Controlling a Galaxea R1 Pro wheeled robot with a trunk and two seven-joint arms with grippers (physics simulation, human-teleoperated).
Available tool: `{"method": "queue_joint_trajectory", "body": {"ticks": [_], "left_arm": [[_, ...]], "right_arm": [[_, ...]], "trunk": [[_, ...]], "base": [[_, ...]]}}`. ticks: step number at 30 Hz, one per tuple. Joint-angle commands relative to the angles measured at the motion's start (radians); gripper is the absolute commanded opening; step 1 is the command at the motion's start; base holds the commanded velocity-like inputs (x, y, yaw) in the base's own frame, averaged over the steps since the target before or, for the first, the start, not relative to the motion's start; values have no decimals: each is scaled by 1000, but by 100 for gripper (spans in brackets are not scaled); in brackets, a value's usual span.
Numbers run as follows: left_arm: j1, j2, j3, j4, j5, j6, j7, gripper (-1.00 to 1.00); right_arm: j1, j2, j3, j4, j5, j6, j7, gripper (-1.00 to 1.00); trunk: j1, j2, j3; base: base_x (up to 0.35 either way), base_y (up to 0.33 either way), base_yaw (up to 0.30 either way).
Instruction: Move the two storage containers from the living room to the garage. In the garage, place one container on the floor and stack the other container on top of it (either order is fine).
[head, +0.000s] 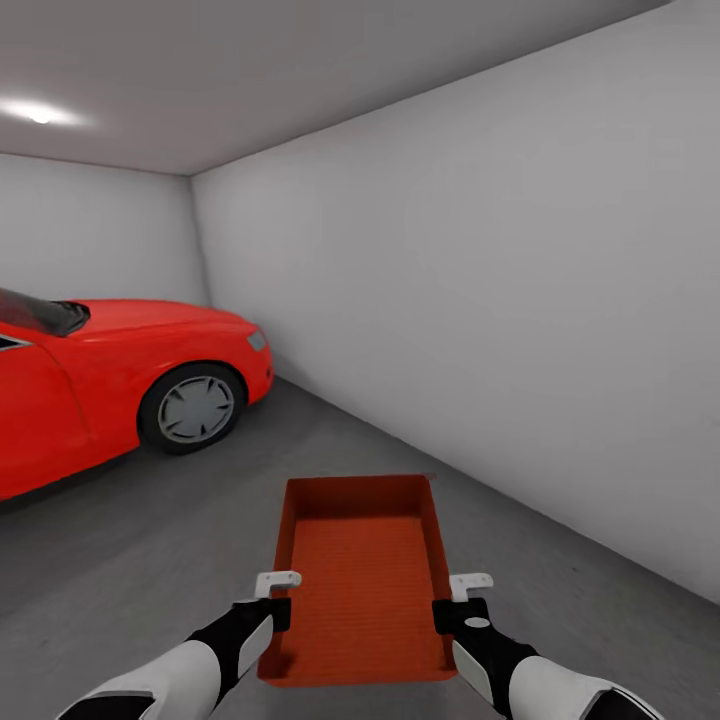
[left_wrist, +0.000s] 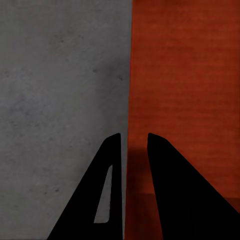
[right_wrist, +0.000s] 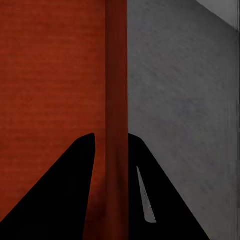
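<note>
Storage container: matt orange-red plastic look, finely ribbed bottom, smooth thin walls. Floor: rough, mottled grey concrete, matt. Car at 9 o'clock: glossy red paint. Walls: smooth, matt white.

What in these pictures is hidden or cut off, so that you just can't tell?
- Head view: the red car is cut off by the left edge; its rear is unseen.
- Head view: whether the storage container touches the floor cannot be told.
- Wrist views: the left gripper and right gripper straddle container walls; actual contact is unclear.
</note>
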Motion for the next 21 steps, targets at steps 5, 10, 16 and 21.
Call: {"method": "queue_joint_trajectory", "body": {"ticks": [5,10,16,21], "left_arm": [[0,15,-17,-6,-21,7,22,-100],[0,15,-17,-6,-21,7,22,-100],[0,15,-17,-6,-21,7,22,-100],[0,15,-17,-6,-21,7,22,-100]], "right_arm": [[-1,0,-23,32,-20,-6,-10,-100],[-1,0,-23,32,-21,-6,-9,-100],[-1,0,-23,32,-21,-6,-9,-100],[-1,0,-23,32,-20,-6,-10,-100]], "trunk": [[1,-2,-2],[1,-2,-2],[1,-2,-2],[1,-2,-2]], "base": [[322,0,-258],[322,0,-258],[322,0,-258],[322,0,-258]]}}
